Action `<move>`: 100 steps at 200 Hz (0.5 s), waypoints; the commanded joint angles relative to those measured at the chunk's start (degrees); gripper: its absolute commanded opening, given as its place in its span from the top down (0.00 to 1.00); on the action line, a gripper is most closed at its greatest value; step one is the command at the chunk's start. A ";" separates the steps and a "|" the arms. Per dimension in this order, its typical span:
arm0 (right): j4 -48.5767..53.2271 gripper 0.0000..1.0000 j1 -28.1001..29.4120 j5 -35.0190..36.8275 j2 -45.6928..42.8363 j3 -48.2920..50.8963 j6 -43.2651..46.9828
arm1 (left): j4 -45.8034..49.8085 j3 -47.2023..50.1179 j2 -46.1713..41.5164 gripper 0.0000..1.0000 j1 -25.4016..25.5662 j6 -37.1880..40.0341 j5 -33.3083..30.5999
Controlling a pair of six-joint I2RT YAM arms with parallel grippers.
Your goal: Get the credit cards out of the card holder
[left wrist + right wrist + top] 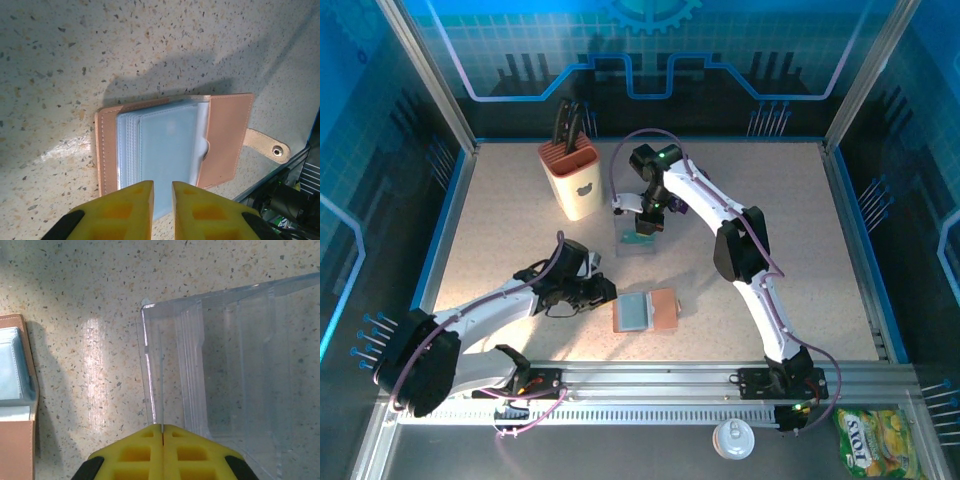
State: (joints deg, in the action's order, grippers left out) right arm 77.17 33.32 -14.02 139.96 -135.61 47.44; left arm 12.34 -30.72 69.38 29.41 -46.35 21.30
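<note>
Speckled beige table (520, 230): small tan-brown leather card holder (647, 312) is lying open near the near edge, long side along it, right in front of the left gripper (162, 190), which is sitting narrowly parted, empty. Right gripper (162, 429) is hanging pinched closed farther back by the clear plastic tray (240, 365).

Speckled table (520, 230) bears open card holder (645, 311), clear tray (240, 365), knife block (572, 180).

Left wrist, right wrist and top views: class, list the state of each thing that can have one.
card holder: open, flat, strap unfastened
left gripper: jaws slightly apart, at the card holder's edge
right gripper: shut, at the clear tray
knife block: upright, handles sticking out
</note>
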 commanded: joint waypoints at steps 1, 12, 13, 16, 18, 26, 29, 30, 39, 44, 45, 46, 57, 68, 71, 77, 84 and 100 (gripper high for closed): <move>3.07 1.00 0.42 -1.43 0.37 -0.18 -0.68 | 2.03 -0.93 -0.89 0.82 -0.40 1.16 -0.59; 3.23 1.00 0.69 -1.41 0.57 0.04 -0.90 | 1.99 -0.75 -1.06 0.82 -0.43 1.09 -0.74; 3.24 1.00 0.73 -1.43 0.57 0.06 -0.92 | 1.94 -0.70 -1.12 0.82 -0.41 1.08 -0.74; 3.33 1.00 0.82 -1.45 0.63 0.13 -1.01 | 1.91 -0.66 -1.23 0.82 -0.45 1.08 -0.78; 3.36 1.00 0.86 -1.49 0.61 0.20 -1.03 | 1.90 -0.61 -1.24 0.82 -0.46 1.08 -0.81; 3.42 1.00 1.08 -1.39 0.75 0.47 -1.12 | 1.90 -0.48 -1.57 0.82 -0.43 0.99 -0.91; 3.43 1.00 1.20 -1.36 0.75 0.59 -1.12 | 1.90 -0.42 -1.63 0.82 -0.42 1.00 -0.95; 3.43 1.00 1.26 -1.32 0.75 0.60 -1.17 | 1.86 -0.40 -1.71 0.82 -0.46 1.00 -0.97; 3.43 1.00 1.46 -1.28 0.82 0.83 -1.29 | 1.99 -0.39 -2.03 0.82 -0.50 1.00 -1.07; 3.56 1.00 1.65 -1.21 0.88 0.84 -1.30 | 2.14 -0.39 -2.28 0.82 -0.54 1.00 -1.08; 3.58 1.00 1.65 -1.19 0.90 0.81 -1.30 | 2.15 -0.39 -2.30 0.82 -0.56 1.04 -1.08; 3.59 1.00 1.70 -1.19 0.92 0.84 -1.30 | 2.16 -0.39 -2.36 0.82 -0.62 1.02 -1.13; 3.86 1.00 2.07 -0.95 1.10 0.80 -1.09 | 2.34 -0.28 -2.91 0.82 -0.61 1.00 -1.35; 4.09 1.00 2.35 -0.71 1.17 0.88 -0.94 | 2.42 -0.01 -3.43 0.82 -0.67 0.91 -1.56; 4.13 1.00 2.44 -0.66 1.19 0.94 -0.95 | 2.50 0.01 -3.55 0.82 -0.76 0.91 -1.65; 4.13 1.00 2.53 -0.70 1.19 1.11 -0.95 | 2.68 0.13 -3.84 0.82 -0.81 0.86 -1.83; 4.18 1.00 2.69 -0.88 1.05 1.42 -0.95 | 2.86 0.43 -4.22 0.82 -0.85 0.81 -1.96; 4.18 1.00 3.03 -1.29 0.84 2.21 -0.95 | 2.75 0.96 -5.19 0.82 -0.98 0.64 -2.09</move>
State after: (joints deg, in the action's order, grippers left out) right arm 78.67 35.20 -13.98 139.96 -134.65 46.59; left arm 13.41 -30.70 66.28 29.08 -46.37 20.23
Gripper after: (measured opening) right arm 0.060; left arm 0.182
